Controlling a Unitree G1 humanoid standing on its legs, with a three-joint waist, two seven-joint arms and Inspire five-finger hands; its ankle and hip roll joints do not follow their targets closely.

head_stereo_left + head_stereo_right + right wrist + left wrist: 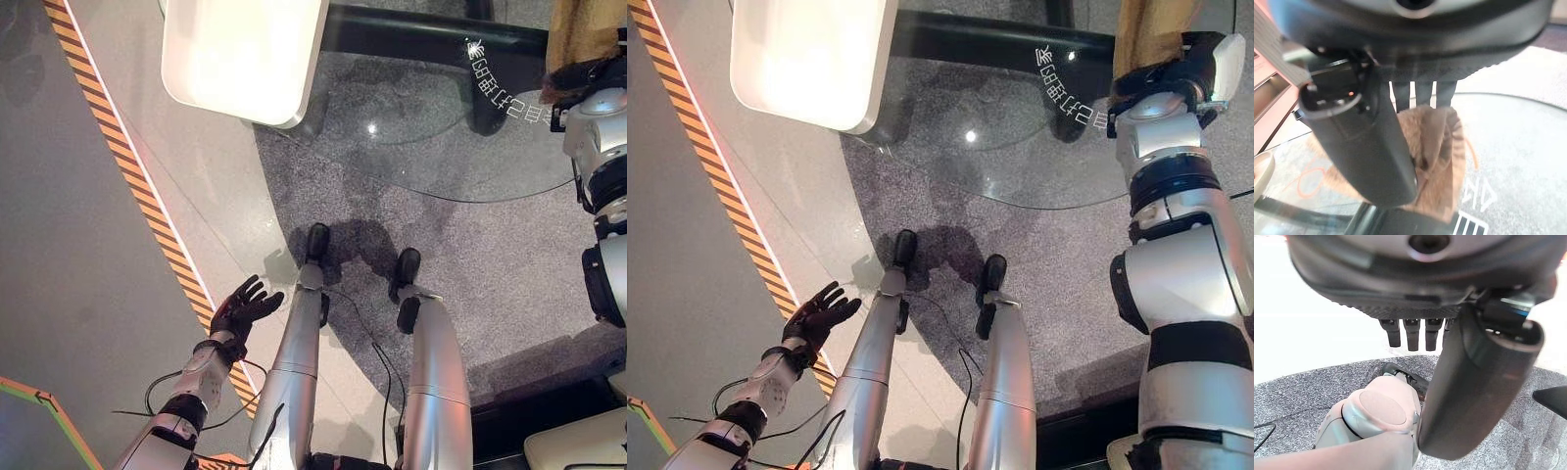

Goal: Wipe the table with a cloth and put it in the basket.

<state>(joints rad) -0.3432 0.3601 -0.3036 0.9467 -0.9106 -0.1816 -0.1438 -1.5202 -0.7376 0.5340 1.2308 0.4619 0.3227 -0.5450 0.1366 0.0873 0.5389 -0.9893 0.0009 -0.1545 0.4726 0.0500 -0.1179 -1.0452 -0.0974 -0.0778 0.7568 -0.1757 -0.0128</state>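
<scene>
- Since the cloth is a soft brown pile fabric, I judge it light and limp; it should fold and drape rather than keep a shape, and is neither slippery nor fragile.
- It lies bunched at the right hand, whose thumb and fingers are still spread, just starting to close on it, on the right part of the glass surface.
- A bunched grip at the middle, once closed, suits wiping; a corner hold would let it trail.
- That surface is round, clear and smooth, with white print near its rim, and a dark base bar shows through it over speckled grey carpet.
- Glass will probably let the pile slide easily, so light pressure should do.
- Low beside the robot, the left hand is released, fingers spread, holding nothing.
- A white rounded tray-like top stands near, glossy and hard.
</scene>
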